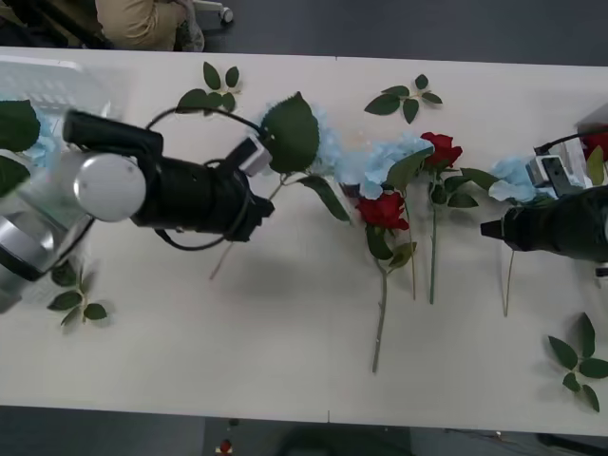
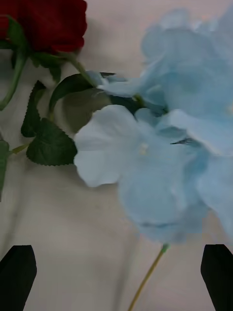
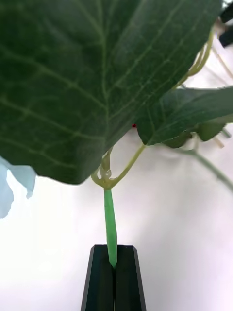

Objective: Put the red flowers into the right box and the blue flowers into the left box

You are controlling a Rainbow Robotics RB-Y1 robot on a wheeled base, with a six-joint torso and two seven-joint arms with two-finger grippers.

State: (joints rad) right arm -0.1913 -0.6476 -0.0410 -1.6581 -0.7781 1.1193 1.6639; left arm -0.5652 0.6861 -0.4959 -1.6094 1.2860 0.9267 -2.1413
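Observation:
My left gripper (image 3: 114, 272) is shut on the thin green stem of a blue flower (image 1: 328, 142), just below its large leaf (image 3: 97, 82); in the front view the gripper (image 1: 258, 150) sits left of centre. More blue flowers (image 1: 389, 157) lie mid-table beside two red flowers (image 1: 383, 211) (image 1: 442, 147). My right gripper (image 2: 116, 262) is open over another blue flower (image 2: 160, 160), whose stem (image 2: 145, 282) runs between the black fingers; a red flower (image 2: 46, 22) lies beyond. The left box (image 1: 47, 85) is far left. A pale sliver of the right box (image 1: 594, 119) shows far right.
Loose leaf sprigs lie at the table's back (image 1: 217, 87) (image 1: 404, 98), front left (image 1: 76, 299) and front right (image 1: 579, 366). The near half of the white table (image 1: 237, 361) is mostly bare. A seated person is beyond the far edge.

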